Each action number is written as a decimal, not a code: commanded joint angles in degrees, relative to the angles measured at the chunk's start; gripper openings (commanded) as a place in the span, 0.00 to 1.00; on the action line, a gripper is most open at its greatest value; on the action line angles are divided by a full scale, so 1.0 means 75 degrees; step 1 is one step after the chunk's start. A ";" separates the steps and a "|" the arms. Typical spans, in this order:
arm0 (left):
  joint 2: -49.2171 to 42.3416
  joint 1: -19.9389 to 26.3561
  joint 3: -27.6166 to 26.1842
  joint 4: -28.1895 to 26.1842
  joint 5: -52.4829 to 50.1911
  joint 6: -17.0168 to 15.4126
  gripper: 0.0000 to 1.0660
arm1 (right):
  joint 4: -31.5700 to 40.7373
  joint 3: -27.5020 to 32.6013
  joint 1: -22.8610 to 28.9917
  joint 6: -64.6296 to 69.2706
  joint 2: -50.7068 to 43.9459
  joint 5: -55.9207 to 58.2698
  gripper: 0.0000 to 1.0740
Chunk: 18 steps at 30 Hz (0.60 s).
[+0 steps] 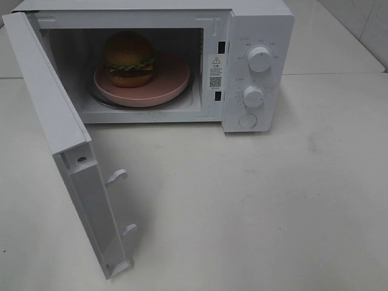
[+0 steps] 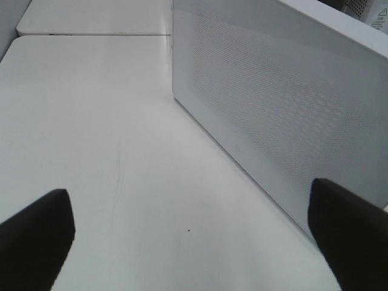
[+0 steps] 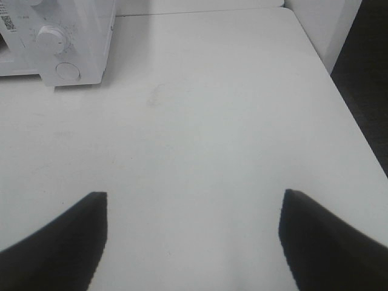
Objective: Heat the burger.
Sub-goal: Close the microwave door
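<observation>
The burger (image 1: 129, 59), with a golden-brown bun and dark and green layers, sits on a pink plate (image 1: 173, 80) inside the white microwave (image 1: 254, 24). The microwave door (image 1: 57, 130) hangs wide open toward the front left. Neither gripper shows in the high view. In the left wrist view my left gripper (image 2: 193, 233) is open and empty over the table, with the door's perforated outer face (image 2: 285, 109) close beside one of its fingers (image 2: 351, 227). The right gripper (image 3: 193, 233) stands open and empty over bare table, well away from the microwave's knobs (image 3: 50, 37).
The microwave's control panel carries two knobs (image 1: 260, 59) and a round button (image 1: 247, 120). A white table (image 1: 254, 206) spreads in front of and to the right of the microwave. Its right edge (image 3: 348, 103) drops off beside a white wall.
</observation>
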 commanded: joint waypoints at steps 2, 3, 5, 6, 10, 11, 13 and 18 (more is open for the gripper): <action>-0.0053 -0.0023 0.0023 -0.0015 -0.0069 -0.0038 0.96 | 0.0023 0.0015 -0.0061 0.0023 -0.0199 -0.0015 0.70; -0.0053 -0.0023 0.0023 -0.0015 -0.0069 -0.0038 0.96 | 0.0023 0.0015 -0.0061 0.0023 -0.0199 -0.0015 0.70; -0.0053 -0.0023 0.0023 -0.0015 -0.0076 -0.0038 0.96 | 0.0023 0.0015 -0.0061 0.0023 -0.0199 -0.0015 0.70; -0.0038 -0.0023 -0.0031 -0.0015 -0.0145 -0.0046 0.96 | 0.0023 0.0015 -0.0061 0.0023 -0.0199 -0.0015 0.70; 0.0122 -0.0023 -0.0199 -0.0061 -0.0344 -0.0046 0.95 | 0.0023 0.0015 -0.0061 0.0023 -0.0199 -0.0015 0.70; 0.0267 -0.0023 -0.0222 -0.0069 -0.0619 -0.0038 0.94 | 0.0023 0.0015 -0.0061 0.0023 -0.0199 -0.0015 0.70; 0.0328 -0.0023 -0.0222 -0.0061 -0.0802 -0.0038 0.92 | 0.0023 0.0015 -0.0061 0.0023 -0.0199 -0.0015 0.70; 0.0810 -0.0023 -0.0130 -0.0008 -0.1749 -0.0031 0.69 | 0.0023 0.0015 -0.0061 0.0023 -0.0199 -0.0015 0.70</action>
